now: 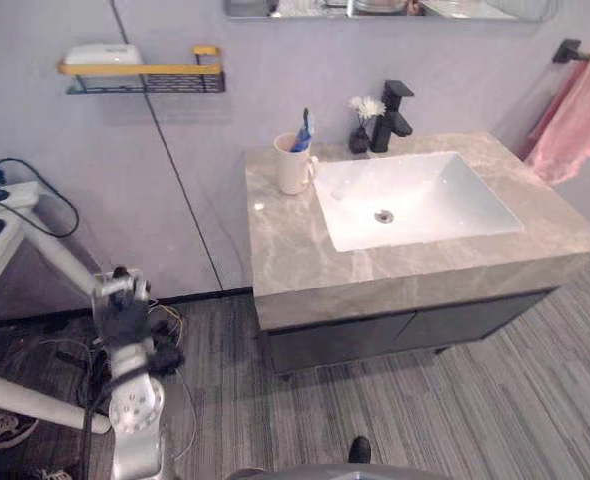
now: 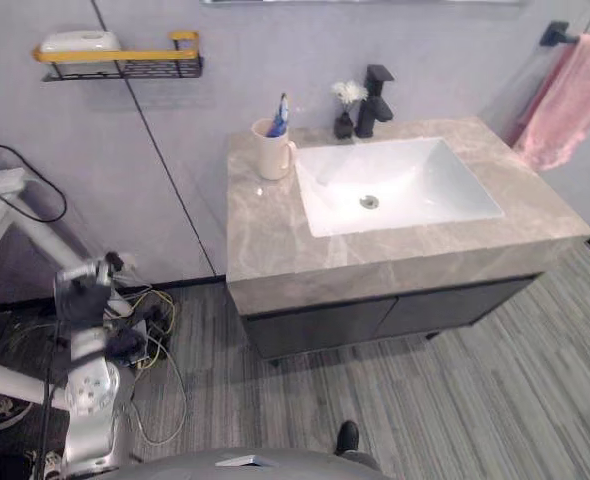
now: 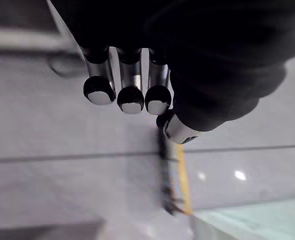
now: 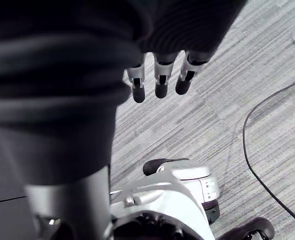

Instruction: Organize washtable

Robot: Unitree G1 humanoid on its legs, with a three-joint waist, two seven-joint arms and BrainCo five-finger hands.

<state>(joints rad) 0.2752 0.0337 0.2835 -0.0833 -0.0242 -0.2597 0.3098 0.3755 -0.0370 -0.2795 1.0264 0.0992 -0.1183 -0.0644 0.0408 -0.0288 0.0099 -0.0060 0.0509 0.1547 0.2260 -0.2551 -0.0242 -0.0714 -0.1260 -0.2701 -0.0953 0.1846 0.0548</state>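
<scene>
Cup [image 1: 293,165] holding toothbrush [image 1: 303,130] stands at 10 o'clock on countertop [image 1: 285,250], just beside sink [image 1: 445,190]. Probably ceramic: rigid, slick, breakable, so wrap its body. Left hand [image 1: 123,310] and right hand [image 4: 160,80] are both slack-fingered and empty.

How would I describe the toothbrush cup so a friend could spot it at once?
Find the marble-look washtable against the grey wall, with its white basin. The cup stands on top, off the basin's back left corner. It is cream, has a handle and holds a blue toothbrush, unlike the dark flower vase and black tap to its right.
</scene>
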